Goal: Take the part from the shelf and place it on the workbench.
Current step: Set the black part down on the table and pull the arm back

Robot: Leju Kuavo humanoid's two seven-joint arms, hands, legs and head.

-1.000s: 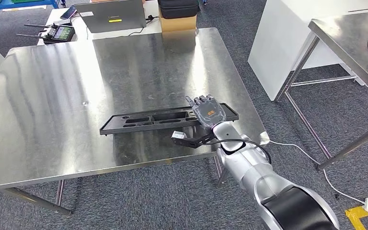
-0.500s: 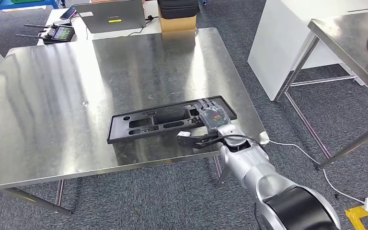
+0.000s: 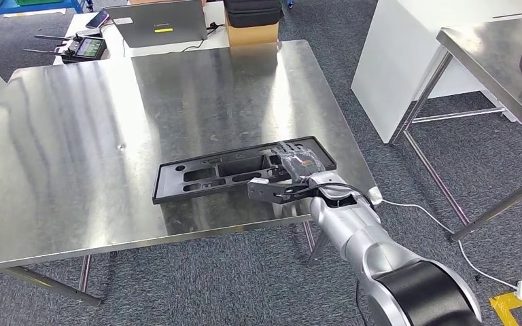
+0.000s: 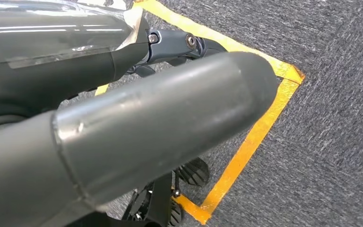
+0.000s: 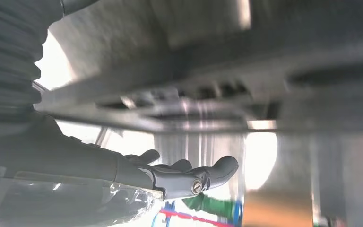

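Lowering the part (image 3: 239, 170) flat onto the counter (image 3: 75, 136), we loosened our right hand (image 3: 298, 163), fingers now spread, so placement looked nearly done.

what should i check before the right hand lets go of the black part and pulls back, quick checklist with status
1. Black part lies on the steel workbench: ok, it looks flat in the head view.
2. Part sits clear of the near edge: ok, bare steel shows in front of it.
3. Right hand off the part: not ok, it rests on the part's right end.
4. Fingers free of the part's cut-outs: cannot tell, the right wrist view is blurred.
5. Bench beside the part free of other things: ok.
6. Left hand out of the way: ok, it hangs over the carpet.
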